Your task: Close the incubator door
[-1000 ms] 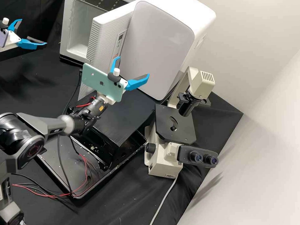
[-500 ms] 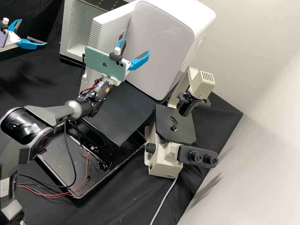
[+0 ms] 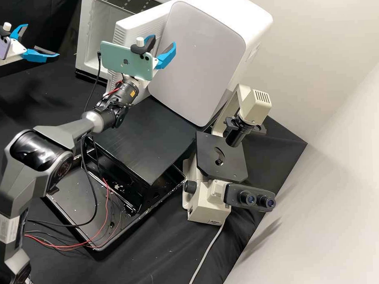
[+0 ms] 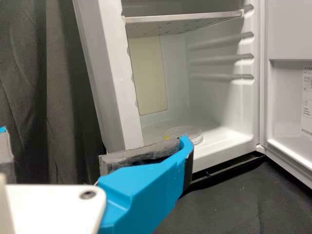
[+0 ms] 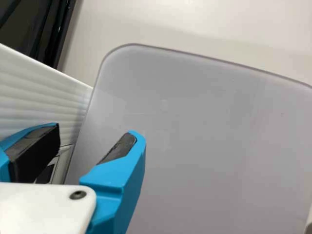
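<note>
The door [image 3: 131, 30] of the incubator [image 3: 89, 48] is standing wide open. In the high view it lies at 11 o'clock from the centre, upright, with its top edge running toward between 8 and 9 o'clock. It is thick and white, and its outer face has fine ribs. The incubator is a white cabinet at the door's 9 o'clock, its inside exposed. In the left wrist view, the door's inner face shows a recess and a printed label.

microscope [image 3: 223, 161] beside black tray [image 3: 77, 199] | black board [image 3: 150, 139] over tray | pale cord [image 3: 207, 250] at microscope
</note>
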Motion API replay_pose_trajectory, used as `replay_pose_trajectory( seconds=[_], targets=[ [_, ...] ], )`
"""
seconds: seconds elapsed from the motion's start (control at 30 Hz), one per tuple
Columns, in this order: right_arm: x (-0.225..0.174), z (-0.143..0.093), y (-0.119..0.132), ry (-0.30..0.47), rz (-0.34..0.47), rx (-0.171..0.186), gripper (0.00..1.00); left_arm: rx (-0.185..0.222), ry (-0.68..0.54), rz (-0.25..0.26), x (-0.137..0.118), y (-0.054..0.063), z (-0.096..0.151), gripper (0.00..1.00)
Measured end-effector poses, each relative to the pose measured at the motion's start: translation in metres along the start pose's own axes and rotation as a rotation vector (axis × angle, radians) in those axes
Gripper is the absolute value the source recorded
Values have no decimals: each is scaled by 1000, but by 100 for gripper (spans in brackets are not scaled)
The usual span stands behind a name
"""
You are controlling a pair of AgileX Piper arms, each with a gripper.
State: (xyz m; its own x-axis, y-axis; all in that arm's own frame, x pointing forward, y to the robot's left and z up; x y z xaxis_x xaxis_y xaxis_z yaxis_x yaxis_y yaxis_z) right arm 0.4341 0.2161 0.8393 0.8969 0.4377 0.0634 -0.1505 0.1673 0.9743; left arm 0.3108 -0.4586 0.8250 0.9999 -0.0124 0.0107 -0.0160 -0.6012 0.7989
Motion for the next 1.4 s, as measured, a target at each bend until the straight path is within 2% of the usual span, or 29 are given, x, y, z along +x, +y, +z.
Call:
replay_pose_trajectory(
  seconds=[0.17, 0.37, 0.53, 0.73, 0.8, 1.03, 1.4],
  targets=[
    [11, -4, -8, 2, -24, -41, 0, 0, 0, 0, 0, 0, 0, 100],
    [13, -7, -13, -7, -59, -43, 0, 0, 0, 0, 0, 0, 0, 100],
    [20, -20, -7, 25, -38, -59, 0, 0, 0, 0, 0, 0, 0, 100],
    [34, -49, -1, 58, -19, -40, 0, 0, 0, 0, 0, 0, 0, 100],
    [37, -57, 0, 75, -15, -47, 0, 0, 0, 0, 0, 0, 0, 100],
    [47, -87, -3, 132, -15, -36, 0, 0, 0, 0, 0, 0, 0, 100],
    [78, -96, -13, 107, -108, -32, 0, 0, 0, 0, 0, 0, 0, 100]
  ],
)
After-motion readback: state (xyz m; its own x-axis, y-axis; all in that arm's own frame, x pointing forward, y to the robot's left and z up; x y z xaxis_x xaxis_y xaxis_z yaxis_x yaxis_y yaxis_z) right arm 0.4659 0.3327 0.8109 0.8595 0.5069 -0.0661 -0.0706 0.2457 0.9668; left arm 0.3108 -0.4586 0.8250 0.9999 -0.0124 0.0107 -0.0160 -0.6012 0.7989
